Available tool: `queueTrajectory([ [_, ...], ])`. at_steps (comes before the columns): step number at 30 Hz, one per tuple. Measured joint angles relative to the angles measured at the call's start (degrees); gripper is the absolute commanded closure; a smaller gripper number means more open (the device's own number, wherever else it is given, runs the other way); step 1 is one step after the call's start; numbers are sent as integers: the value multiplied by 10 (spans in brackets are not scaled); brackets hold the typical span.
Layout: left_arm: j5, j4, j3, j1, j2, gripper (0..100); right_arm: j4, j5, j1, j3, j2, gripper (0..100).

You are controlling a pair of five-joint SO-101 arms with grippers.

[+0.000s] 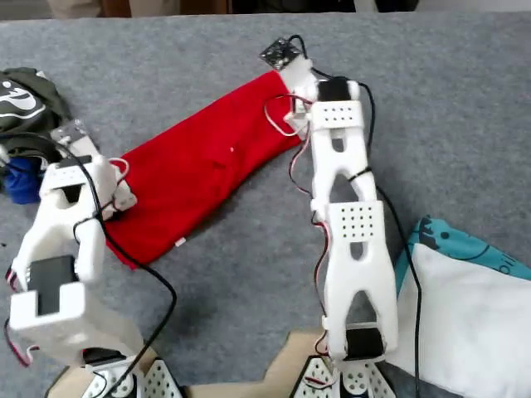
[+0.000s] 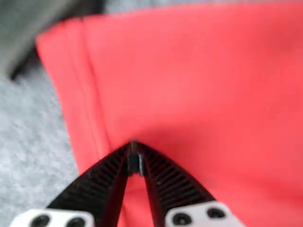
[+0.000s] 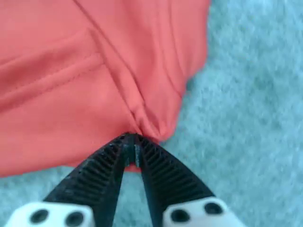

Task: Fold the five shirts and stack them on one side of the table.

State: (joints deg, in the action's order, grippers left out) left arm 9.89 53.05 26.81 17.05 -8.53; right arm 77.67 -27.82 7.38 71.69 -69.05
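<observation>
Red shirt (image 1: 199, 170): folded into a long narrow band and lying flat. It runs diagonally from the lower left of centre to the upper centre of the high view. A hem seam is visible along one edge in the left wrist view (image 2: 199, 85). The lower-left end is clamped in the left gripper (image 2: 134, 158) and the upper end, bunched to a small pucker, in the right gripper (image 3: 131, 149).

Dark green shirt (image 1: 25, 99): crumpled, white print on it, at the upper left edge.

Blue garment (image 1: 21, 178): bunched, just below the green one.

White shirt (image 1: 465, 315): on top of a teal printed shirt, lying flat at the lower right corner, well apart from the others.
</observation>
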Motion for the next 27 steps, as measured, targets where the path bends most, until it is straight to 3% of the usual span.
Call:
queueTrajectory([
  [7,2,105,-153,18,-107,982,33,4,-11,15,0,993],
  [16,-17,191,-278,-1,-127,982,113,4,7,173,-1,994],
  [22,-30,262,-295,0,-89,982,128,18,11,207,-1,994],
  [27,-69,316,-282,65,-28,974,67,76,-42,210,-32,994],
])
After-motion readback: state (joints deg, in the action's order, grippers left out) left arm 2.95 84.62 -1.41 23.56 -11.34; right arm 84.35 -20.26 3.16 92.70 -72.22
